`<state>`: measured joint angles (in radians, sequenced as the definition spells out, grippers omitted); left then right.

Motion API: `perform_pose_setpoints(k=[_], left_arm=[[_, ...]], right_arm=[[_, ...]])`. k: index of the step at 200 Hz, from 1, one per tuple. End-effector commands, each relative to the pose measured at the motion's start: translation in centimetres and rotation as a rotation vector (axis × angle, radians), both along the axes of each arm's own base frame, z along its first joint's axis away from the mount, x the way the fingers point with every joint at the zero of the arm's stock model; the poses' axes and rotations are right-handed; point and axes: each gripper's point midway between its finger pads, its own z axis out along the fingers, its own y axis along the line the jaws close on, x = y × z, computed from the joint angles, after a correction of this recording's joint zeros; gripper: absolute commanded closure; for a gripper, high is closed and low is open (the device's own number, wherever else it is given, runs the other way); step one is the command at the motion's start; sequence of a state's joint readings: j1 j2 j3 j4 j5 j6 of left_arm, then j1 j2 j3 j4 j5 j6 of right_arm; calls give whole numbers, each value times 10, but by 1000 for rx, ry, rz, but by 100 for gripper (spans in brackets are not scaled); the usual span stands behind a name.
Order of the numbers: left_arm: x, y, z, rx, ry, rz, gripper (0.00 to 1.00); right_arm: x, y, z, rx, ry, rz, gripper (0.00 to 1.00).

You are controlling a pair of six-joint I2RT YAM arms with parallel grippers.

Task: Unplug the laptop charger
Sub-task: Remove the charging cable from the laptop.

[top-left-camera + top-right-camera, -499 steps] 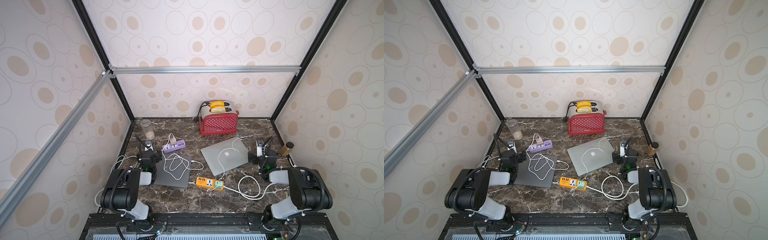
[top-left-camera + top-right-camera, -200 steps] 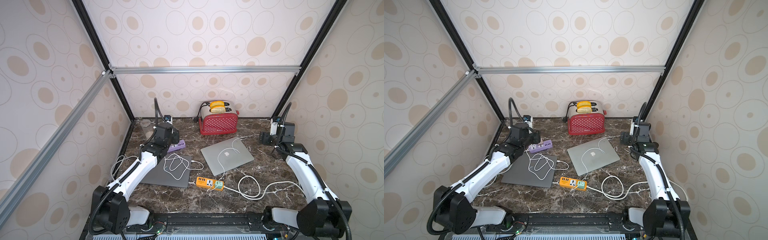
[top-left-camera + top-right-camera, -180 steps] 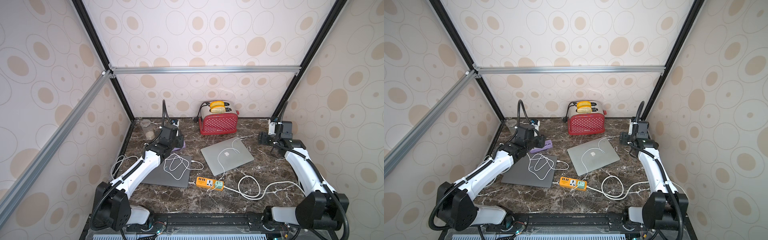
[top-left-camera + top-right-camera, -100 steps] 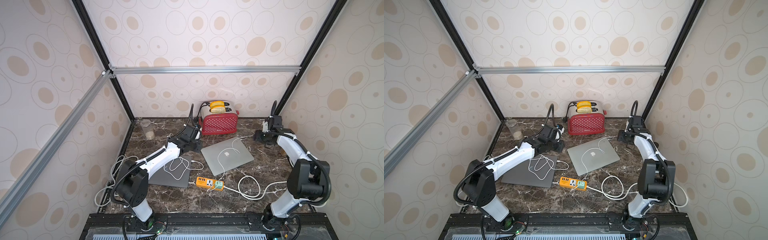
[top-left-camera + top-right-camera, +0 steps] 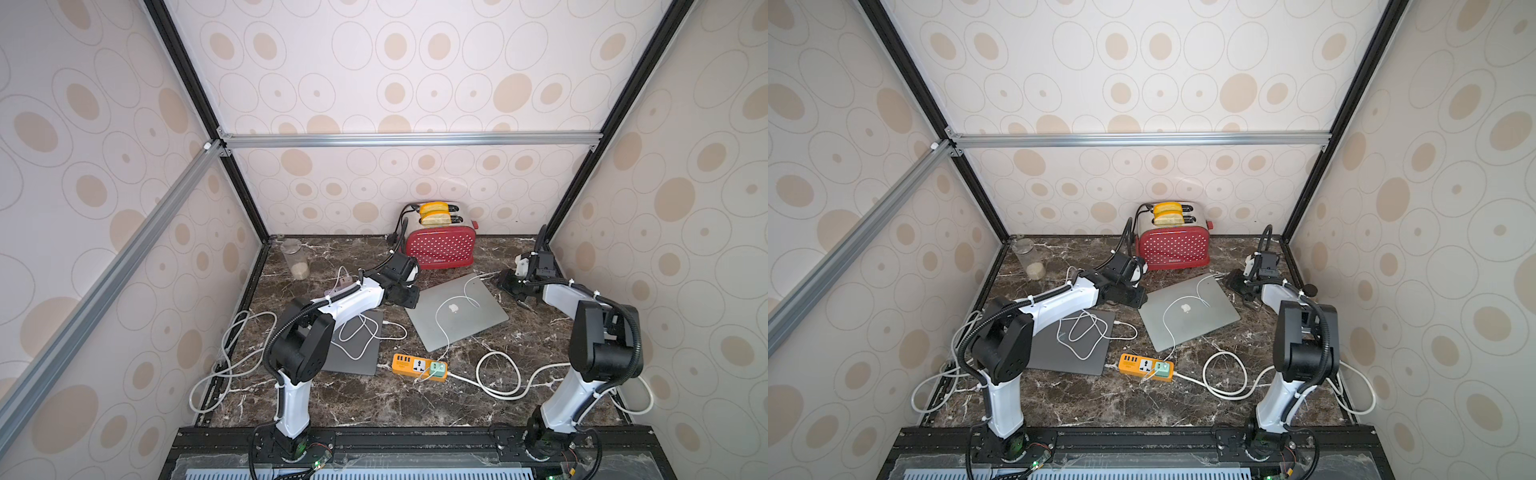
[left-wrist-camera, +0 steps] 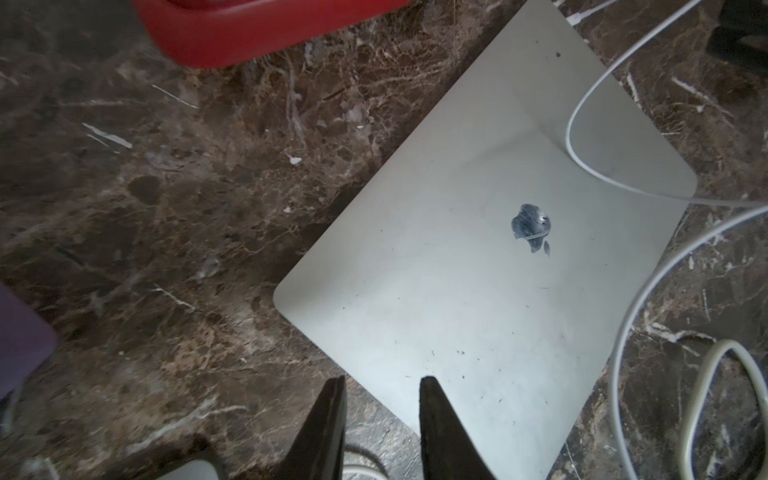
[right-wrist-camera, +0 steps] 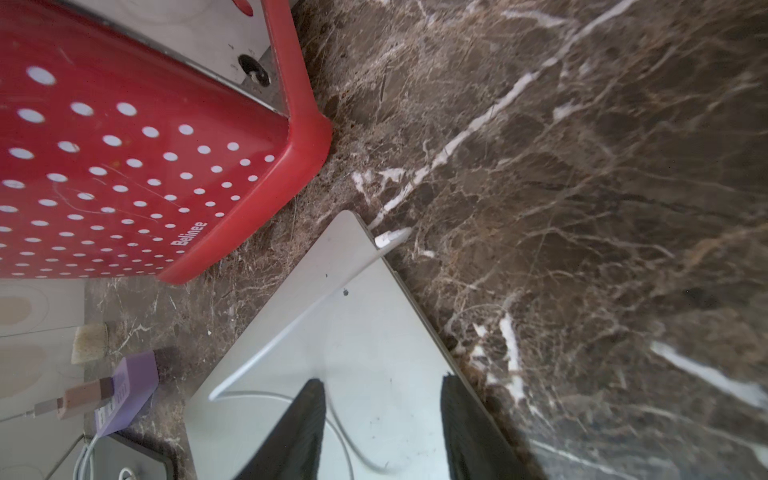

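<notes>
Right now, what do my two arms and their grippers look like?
The left arm and right arm have white links, bulky black joint housings and black corrugated cable hoses. The left gripper and right gripper each show two dark, tapered fingers.
</notes>
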<state>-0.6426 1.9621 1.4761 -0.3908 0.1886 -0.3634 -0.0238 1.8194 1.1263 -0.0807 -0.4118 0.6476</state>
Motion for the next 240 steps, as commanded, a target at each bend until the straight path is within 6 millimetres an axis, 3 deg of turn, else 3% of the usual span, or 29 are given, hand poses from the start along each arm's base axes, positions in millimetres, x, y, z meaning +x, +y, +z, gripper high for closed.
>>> perform_pose_setpoints(k=[1,88,181,240], left_arm=[[3,-17,1,-61,34,3,70],[7,-29,-26,-83,111,20,74],[-4,-23,-51,-52,171,27,75],[-7,-23,-54,-61,181,29,75]], right_arm=[[16,5,-2,73,-46,-16,56],[39,7,-38,146,-57,-68,58],[56,8,-51,188,-69,-95,60],[62,18,-62,231,-68,-99,68]])
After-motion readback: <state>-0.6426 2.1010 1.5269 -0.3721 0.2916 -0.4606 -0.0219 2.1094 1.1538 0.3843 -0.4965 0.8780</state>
